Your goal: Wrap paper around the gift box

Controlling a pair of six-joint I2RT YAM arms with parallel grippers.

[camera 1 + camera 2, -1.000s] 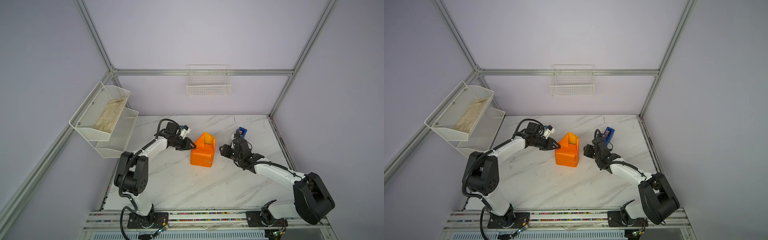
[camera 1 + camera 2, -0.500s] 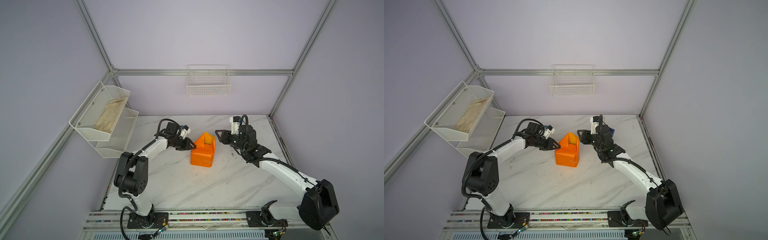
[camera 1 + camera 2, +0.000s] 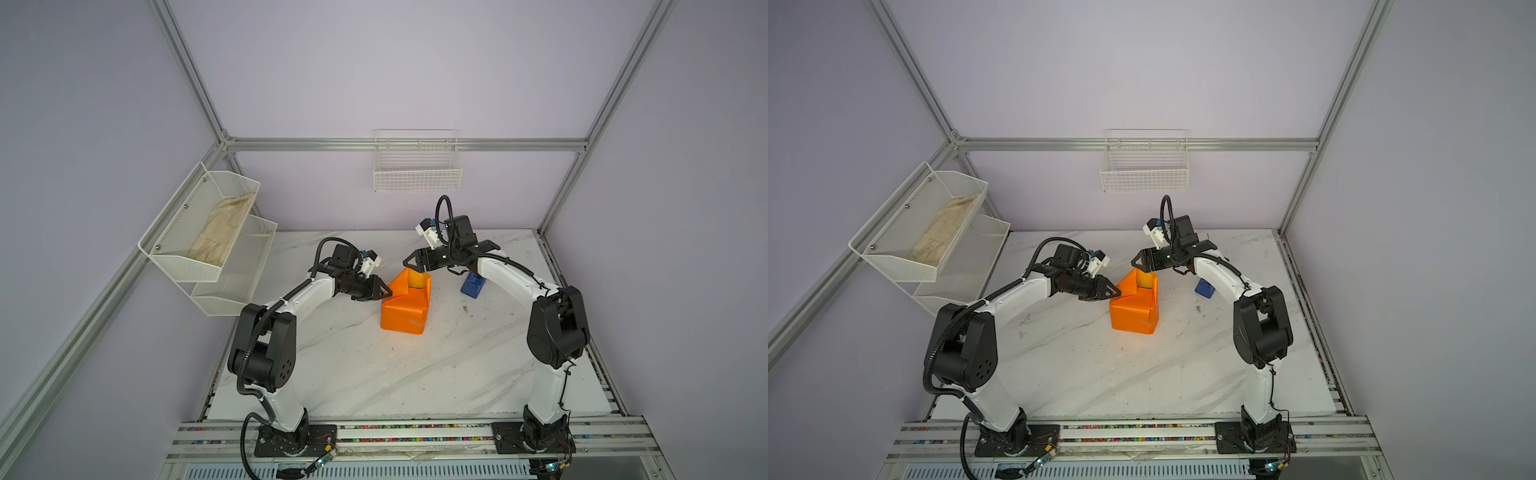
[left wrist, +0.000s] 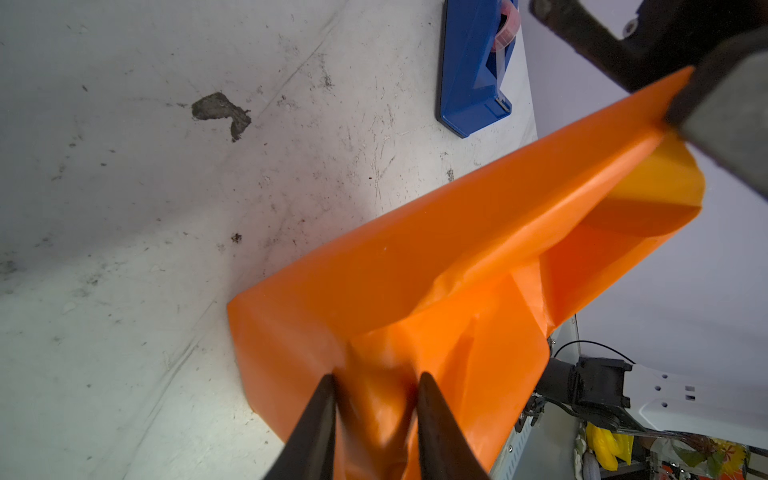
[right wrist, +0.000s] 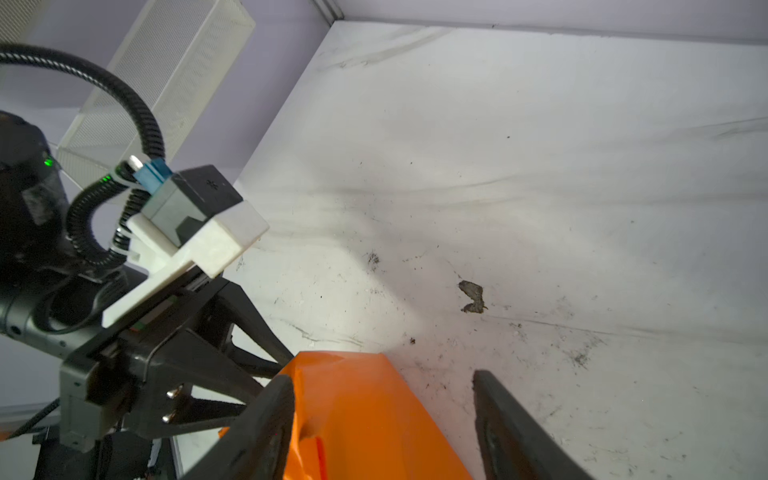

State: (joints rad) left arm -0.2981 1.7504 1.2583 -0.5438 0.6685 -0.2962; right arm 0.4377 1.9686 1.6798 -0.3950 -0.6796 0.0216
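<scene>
The paper (image 3: 405,309) (image 3: 1133,309) stands folded as an orange parcel mid-table, its far flaps upright. The gift box is hidden inside it. My left gripper (image 3: 387,292) (image 3: 1116,293) is at the parcel's left side. In the left wrist view my left gripper (image 4: 376,380) is shut on a bunched fold of the paper (image 4: 457,257). My right gripper (image 3: 407,262) (image 3: 1135,262) hovers over the far upright flap. In the right wrist view my right gripper (image 5: 380,390) is open, with the paper's (image 5: 365,407) edge between its jaws, close to one finger.
A blue tape dispenser (image 3: 473,284) (image 3: 1204,287) (image 4: 473,70) lies just right of the parcel, under my right forearm. A white mesh shelf (image 3: 208,232) holding a beige cloth hangs on the left wall. A wire basket (image 3: 417,174) hangs on the back wall.
My right arm swung up from beside the tape dispenser to the parcel's far flap, and its jaws widened. My left gripper kept its hold and place.
</scene>
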